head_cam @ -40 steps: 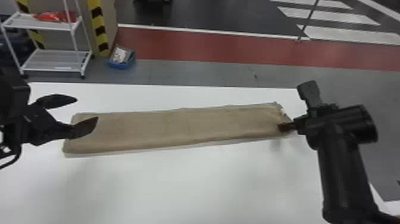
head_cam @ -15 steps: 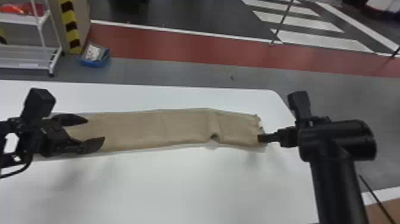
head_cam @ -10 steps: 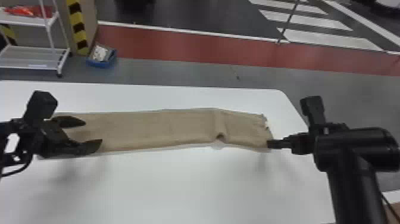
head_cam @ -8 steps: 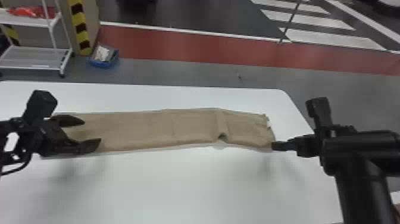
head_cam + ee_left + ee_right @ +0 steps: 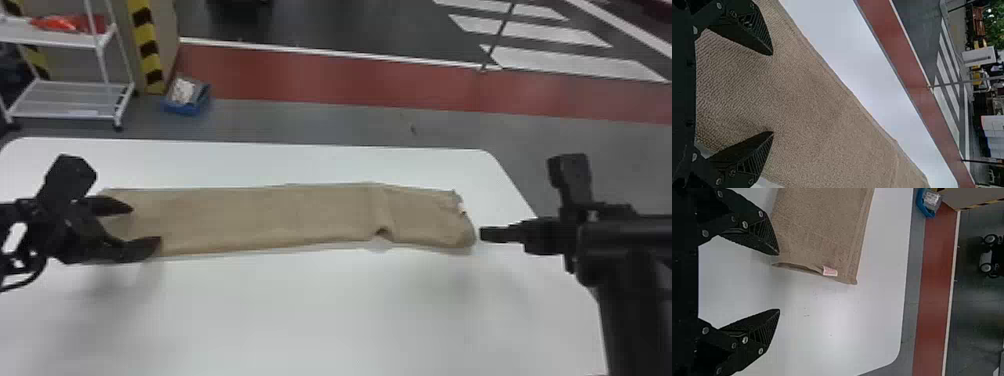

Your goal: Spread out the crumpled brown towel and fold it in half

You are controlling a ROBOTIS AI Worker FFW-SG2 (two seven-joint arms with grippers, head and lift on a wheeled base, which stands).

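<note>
**A:** ok so where was the brown towel (image 5: 300, 215)?

**B:** Flat on the white table (image 5: 310, 310), lying in a long strip, left to right. Little pucker (image 5: 382, 232) on its near edge, toward the right end. The white label (image 5: 829, 271) was at the right end too, next to a gap between layers.

**A:** and the grippers?

**B:** Left gripper (image 5: 146, 226) was over the towel's left end, fingers spread, nothing between the tips but a view of cloth. Can't tell if it touched. Right gripper (image 5: 482, 234) sat just off the towel's right end, fingers well apart too, not holding anything.

**A:** anything past that?

**B:** Beyond the towel, off the table, a blue bin (image 5: 182, 108) on the floor, plus a white shelf rack (image 5: 62, 117) farther left.
</note>
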